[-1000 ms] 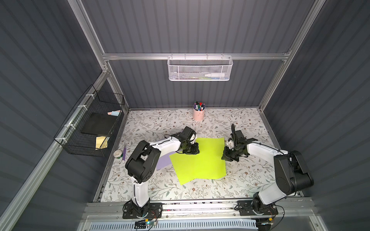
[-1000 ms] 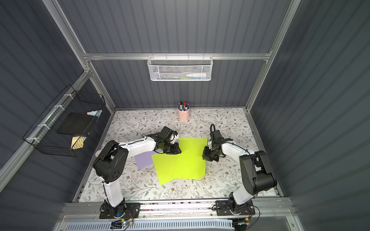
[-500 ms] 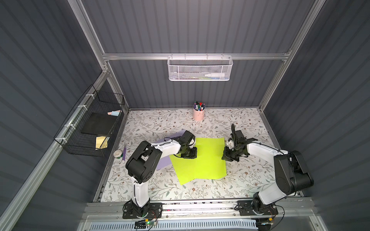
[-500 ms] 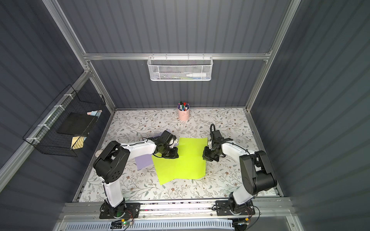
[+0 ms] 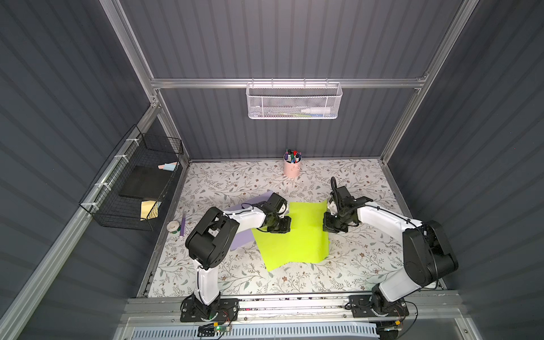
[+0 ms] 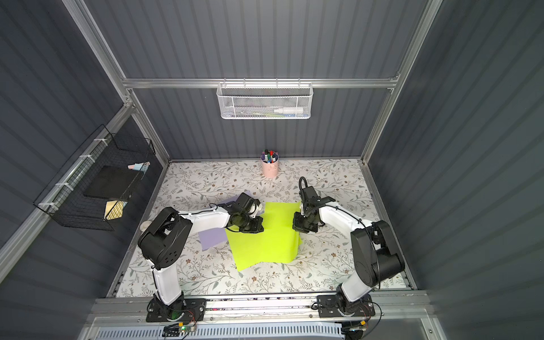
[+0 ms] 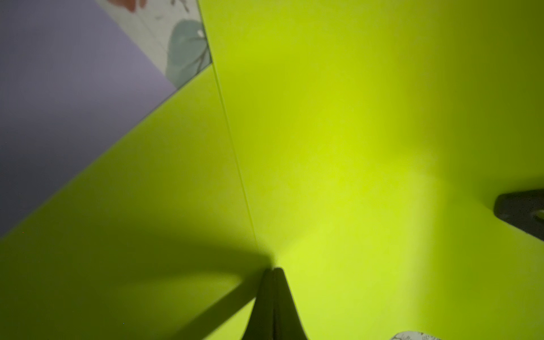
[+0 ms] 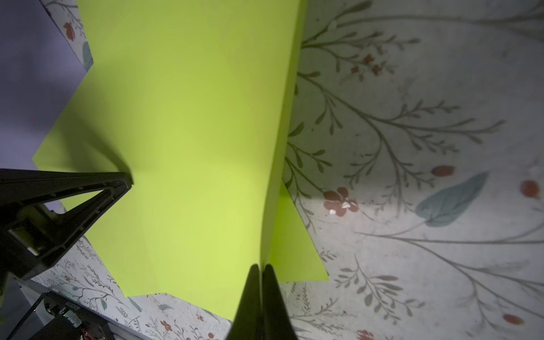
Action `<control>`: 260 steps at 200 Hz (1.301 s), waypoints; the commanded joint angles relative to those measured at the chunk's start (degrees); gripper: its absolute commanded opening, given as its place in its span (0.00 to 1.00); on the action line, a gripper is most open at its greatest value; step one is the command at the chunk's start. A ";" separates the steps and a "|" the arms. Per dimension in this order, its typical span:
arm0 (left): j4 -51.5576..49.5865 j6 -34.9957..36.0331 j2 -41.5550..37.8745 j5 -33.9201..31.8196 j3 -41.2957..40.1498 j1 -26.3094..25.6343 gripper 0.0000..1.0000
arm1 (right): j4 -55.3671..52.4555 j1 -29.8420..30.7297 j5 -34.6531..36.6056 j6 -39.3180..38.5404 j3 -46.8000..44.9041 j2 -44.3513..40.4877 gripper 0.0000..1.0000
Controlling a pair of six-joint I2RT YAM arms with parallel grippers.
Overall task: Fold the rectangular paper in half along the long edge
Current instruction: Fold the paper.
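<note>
Nearest, on the front rail [image 5: 294, 304], both arms stand on their bases. The left arm [image 5: 210, 238] rises, bends sharply at its black elbow and stretches its white forearm low over the table [image 5: 235, 276] toward the middle, with the wrist turned down. The right arm [image 5: 426, 256] mirrors this from the other side.

Between the wrists the paper [image 5: 294, 244] lies mid-table. Its near edge is notched where two layers do not line up. The left fingers [image 7: 265, 303] are pressed together, pressing down on the paper well in from its left edge, beside a purple sheet [image 5: 241, 243] that the paper partly covers. The right fingers [image 8: 250, 300] are pressed together on the right edge, which curls up off the table into them.

Farther back a pink cup [image 5: 292, 170] of pens stands by the rear wall, below a white basket [image 5: 294, 101].
</note>
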 commanded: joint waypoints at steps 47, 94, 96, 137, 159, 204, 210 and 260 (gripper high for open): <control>-3.78 -0.24 1.98 -2.88 -3.39 -0.41 0.02 | -5.43 8.63 4.25 -0.02 9.98 5.43 0.00; -3.84 -0.24 1.71 -3.07 -3.49 -0.41 0.02 | -4.76 12.42 4.32 0.68 14.38 11.45 0.00; -3.85 -0.24 1.70 -3.10 -3.51 -0.41 0.02 | -4.73 12.51 4.25 0.73 14.57 11.63 0.00; -4.03 -0.24 1.31 -3.27 -3.70 -0.36 0.02 | -2.49 13.24 2.70 1.48 16.34 14.23 0.00; -4.23 -0.11 1.16 -3.40 -3.65 -0.41 0.02 | -1.07 13.49 1.54 2.30 16.47 15.20 0.00; -4.41 -0.18 1.14 -3.52 -3.61 -0.41 0.02 | 0.79 13.59 0.24 2.75 16.74 17.44 0.00; -4.45 -0.16 1.14 -3.59 -3.58 -0.40 0.02 | 0.96 13.61 0.10 2.66 16.76 17.70 0.00; -4.71 -0.24 1.38 -3.68 -3.42 -0.41 0.02 | 1.47 14.15 -1.34 1.75 17.32 19.44 0.00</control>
